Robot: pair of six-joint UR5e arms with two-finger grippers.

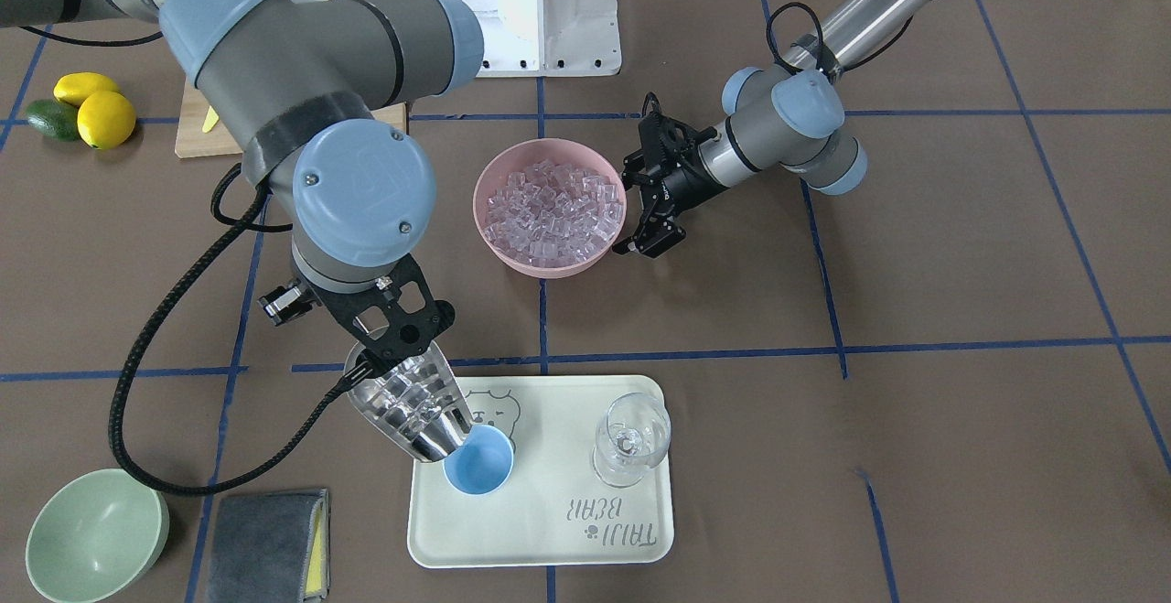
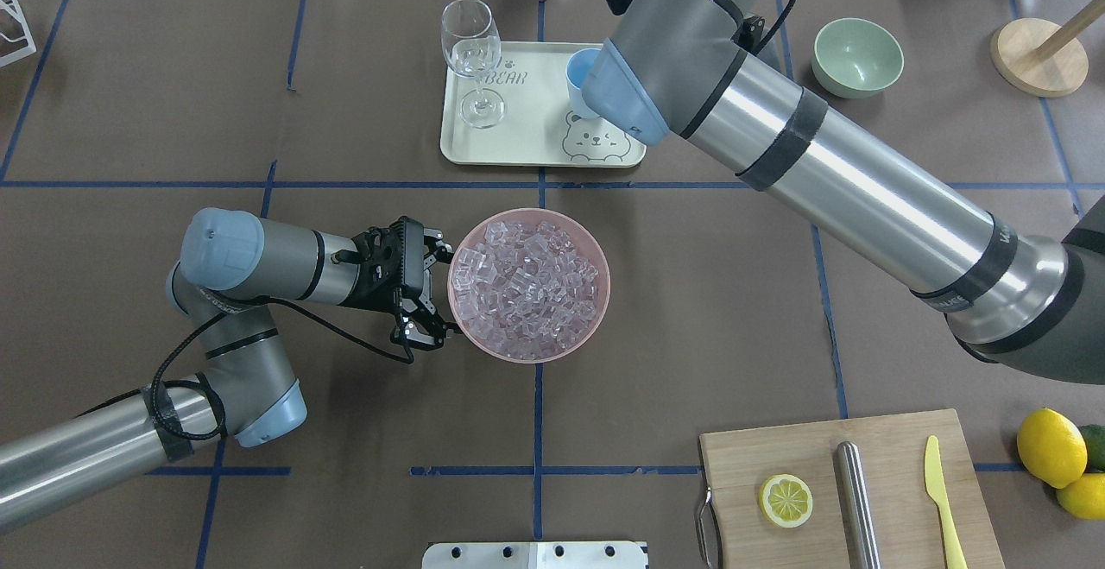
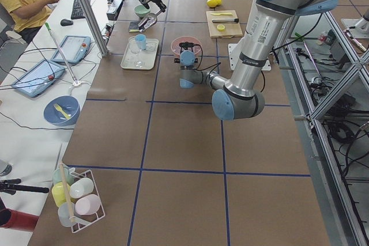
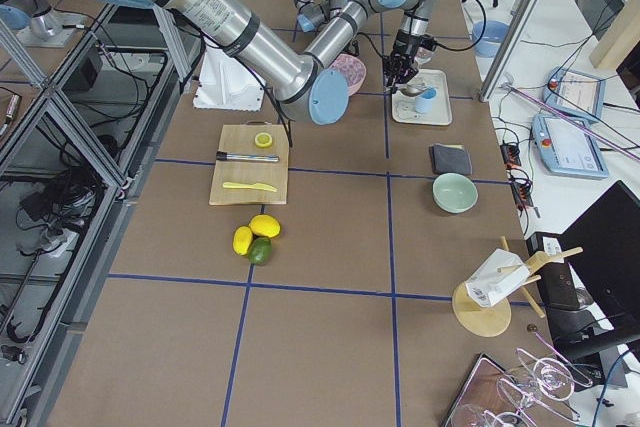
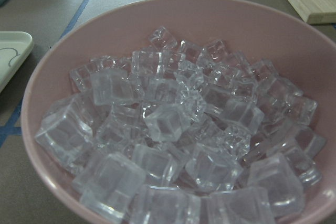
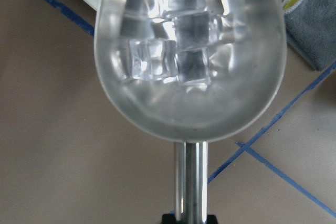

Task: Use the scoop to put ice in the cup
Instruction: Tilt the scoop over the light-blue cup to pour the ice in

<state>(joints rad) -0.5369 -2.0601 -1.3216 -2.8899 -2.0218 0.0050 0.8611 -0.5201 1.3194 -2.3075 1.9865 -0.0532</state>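
Brown, blue-taped table bears cream tray holding cup.

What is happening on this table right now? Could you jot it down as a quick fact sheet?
right tool: shut on the scoop handle
scoop: tipped down, mouth at the cup rim, a few ice cubes inside
cup: on the tray, no ice visible in it
left tool: open, beside the pink bowl
pink bowl: heaped with ice
wine glass: upright on the same tray
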